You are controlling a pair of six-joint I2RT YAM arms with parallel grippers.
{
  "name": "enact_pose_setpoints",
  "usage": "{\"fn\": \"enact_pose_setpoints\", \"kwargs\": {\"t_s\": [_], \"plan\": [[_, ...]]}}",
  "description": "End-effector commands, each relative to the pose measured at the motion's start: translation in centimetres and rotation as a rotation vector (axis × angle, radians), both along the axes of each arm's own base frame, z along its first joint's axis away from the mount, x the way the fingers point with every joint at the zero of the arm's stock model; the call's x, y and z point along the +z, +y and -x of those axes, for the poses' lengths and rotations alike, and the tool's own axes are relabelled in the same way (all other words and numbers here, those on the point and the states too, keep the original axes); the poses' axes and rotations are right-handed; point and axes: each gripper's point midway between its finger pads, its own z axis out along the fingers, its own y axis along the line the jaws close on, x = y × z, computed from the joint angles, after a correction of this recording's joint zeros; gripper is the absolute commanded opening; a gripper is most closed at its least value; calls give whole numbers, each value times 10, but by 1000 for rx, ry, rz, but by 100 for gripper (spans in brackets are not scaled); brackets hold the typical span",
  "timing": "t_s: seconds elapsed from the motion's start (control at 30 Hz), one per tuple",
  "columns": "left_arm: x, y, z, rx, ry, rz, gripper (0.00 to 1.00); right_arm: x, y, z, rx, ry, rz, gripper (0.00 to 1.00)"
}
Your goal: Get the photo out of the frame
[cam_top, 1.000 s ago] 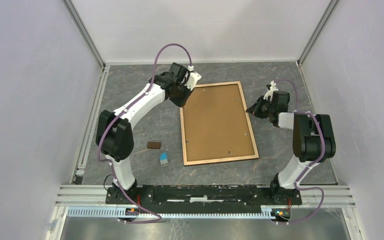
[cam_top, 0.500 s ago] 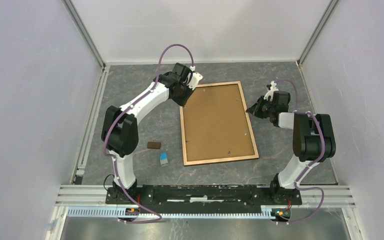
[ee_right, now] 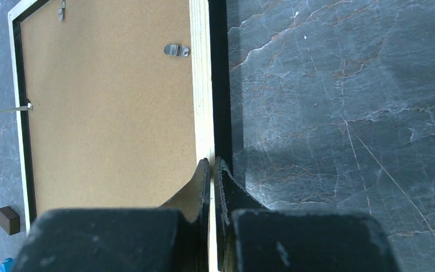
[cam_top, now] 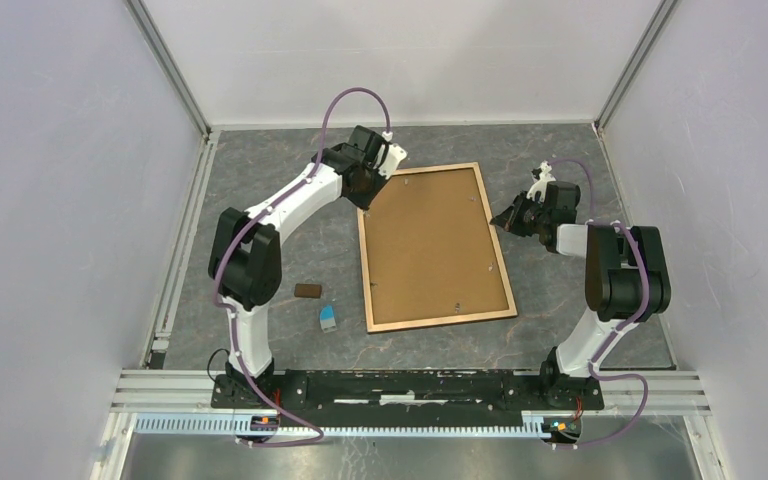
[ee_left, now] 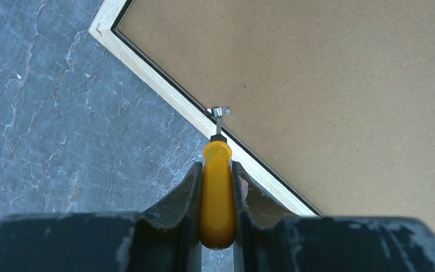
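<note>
Left gripper (ee_left: 216,169), gripping screwdriver (ee_left: 217,192), shifted; frame (ee_left: 164,90) holds backing board (ee_left: 328,85)

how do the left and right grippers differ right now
The left gripper has jaws shut on a yellow-handled screwdriver; the right gripper has jaws shut with nothing between them. The left gripper's tool tip meets a small metal clip at the left rim of the light wood picture frame; the right gripper sits at the opposite rim, touching no clip. Both hang over the frame's edge.
</note>
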Motion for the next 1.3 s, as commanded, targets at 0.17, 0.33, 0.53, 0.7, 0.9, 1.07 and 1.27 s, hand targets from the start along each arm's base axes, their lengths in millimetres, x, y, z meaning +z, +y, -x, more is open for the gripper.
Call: {"fn": "enact_pose_setpoints", "kwargs": {"t_s": [0.17, 0.33, 0.53, 0.7, 0.9, 1.07, 1.27], "plan": [[13, -4, -21, -33, -88, -22, 2, -59, 10, 56, 43, 272, 13, 0], [12, -8, -24, -36, -93, -13, 2, -60, 10, 58, 44, 278, 12, 0], [11, -18, -25, -41, -84, 33, 2, -60, 10, 57, 44, 276, 14, 0], [13, -27, -24, -44, -73, 77, 2, -61, 10, 58, 42, 278, 12, 0], [2, -37, -11, -82, -10, 104, 2, -61, 9, 57, 40, 277, 14, 0], [-1, -41, -3, -98, 16, 122, 2, -62, 9, 57, 40, 280, 14, 0], [2, -41, 0, -109, 15, 129, 2, -62, 9, 57, 39, 278, 14, 0]]}}
